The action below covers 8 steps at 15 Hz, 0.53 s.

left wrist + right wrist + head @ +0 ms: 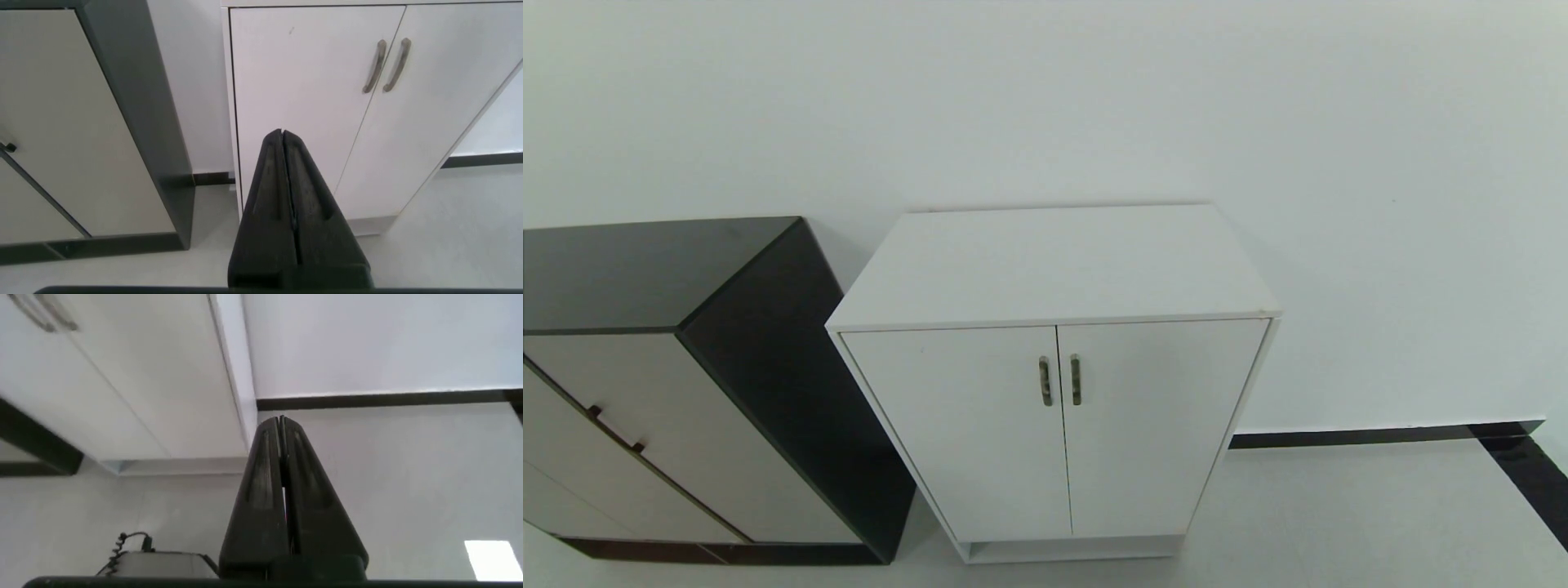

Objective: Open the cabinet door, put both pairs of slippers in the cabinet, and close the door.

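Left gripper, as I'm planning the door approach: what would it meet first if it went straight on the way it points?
Probably the left door of the white cabinet, on its plain panel; the shut left gripper points at it, though depth is unclear.

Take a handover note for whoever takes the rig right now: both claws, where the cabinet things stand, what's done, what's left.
Left claw: shut, empty, in front of the white cabinet, apart from it.
Right claw: shut, empty, low over the floor off the cabinet's right side.
Cabinet: both doors shut, with the handles side by side at the middle seam. A dark cabinet stands on its left.
Done: nothing yet.
Left: open a door, put both pairs of slippers in, close the door.
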### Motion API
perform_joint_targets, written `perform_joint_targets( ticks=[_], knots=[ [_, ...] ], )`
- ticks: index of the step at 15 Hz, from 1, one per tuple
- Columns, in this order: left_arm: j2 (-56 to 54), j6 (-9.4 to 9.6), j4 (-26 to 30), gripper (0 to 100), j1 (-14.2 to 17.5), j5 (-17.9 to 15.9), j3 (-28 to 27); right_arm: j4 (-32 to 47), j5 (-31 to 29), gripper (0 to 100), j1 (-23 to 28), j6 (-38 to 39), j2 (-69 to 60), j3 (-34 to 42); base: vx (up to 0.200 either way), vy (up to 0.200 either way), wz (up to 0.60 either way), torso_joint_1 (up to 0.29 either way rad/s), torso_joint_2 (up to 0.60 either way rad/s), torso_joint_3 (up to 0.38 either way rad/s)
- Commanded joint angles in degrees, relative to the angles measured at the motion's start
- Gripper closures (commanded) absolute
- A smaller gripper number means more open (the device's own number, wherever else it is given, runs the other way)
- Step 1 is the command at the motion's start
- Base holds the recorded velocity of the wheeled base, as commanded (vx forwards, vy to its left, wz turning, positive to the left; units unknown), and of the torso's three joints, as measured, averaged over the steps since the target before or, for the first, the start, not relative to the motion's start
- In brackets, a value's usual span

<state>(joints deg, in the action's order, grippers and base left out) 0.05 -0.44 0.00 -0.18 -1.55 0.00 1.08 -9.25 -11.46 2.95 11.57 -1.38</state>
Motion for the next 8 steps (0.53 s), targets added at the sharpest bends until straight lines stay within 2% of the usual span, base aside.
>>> perform_joint_targets(
  ticks=[1, 2, 5, 7, 8],
  knots=[
    [0.0, 0.0, 0.0, 100, 0.0, 0.0, 0.0, -0.9, 3.7, 100, -0.7, -1.5, -5.9, 0.2, 0.0, 0.0, 0.0, 0.0, 0.0, 0.0],
    [0.0, 0.0, 0.0, 100, 0.0, 0.0, 0.0, -1.2, 5.7, 100, -2.4, -1.0, -5.1, 0.5, 0.0, 0.0, 0.0, 0.0, 0.0, 0.0],
    [0.0, 0.0, 0.0, 100, 0.0, 0.1, 0.0, -1.1, 3.6, 100, -5.0, -0.8, -1.2, 0.5, 0.0, 0.0, 0.0, 0.0, 0.0, 0.0],
    [0.0, 0.0, 0.0, 100, 0.0, 0.1, 0.0, -1.2, 3.8, 100, -5.3, -3.5, -1.1, 0.2, 0.0, 0.0, 0.0, 0.0, 0.0, 0.0],
    [0.0, 0.0, 0.0, 100, 0.0, 0.1, 0.0, -0.8, 6.4, 100, -5.3, -4.9, -2.3, 1.2, 0.0, 0.0, 0.0, 0.0, 0.0, 0.0]
  ],
)
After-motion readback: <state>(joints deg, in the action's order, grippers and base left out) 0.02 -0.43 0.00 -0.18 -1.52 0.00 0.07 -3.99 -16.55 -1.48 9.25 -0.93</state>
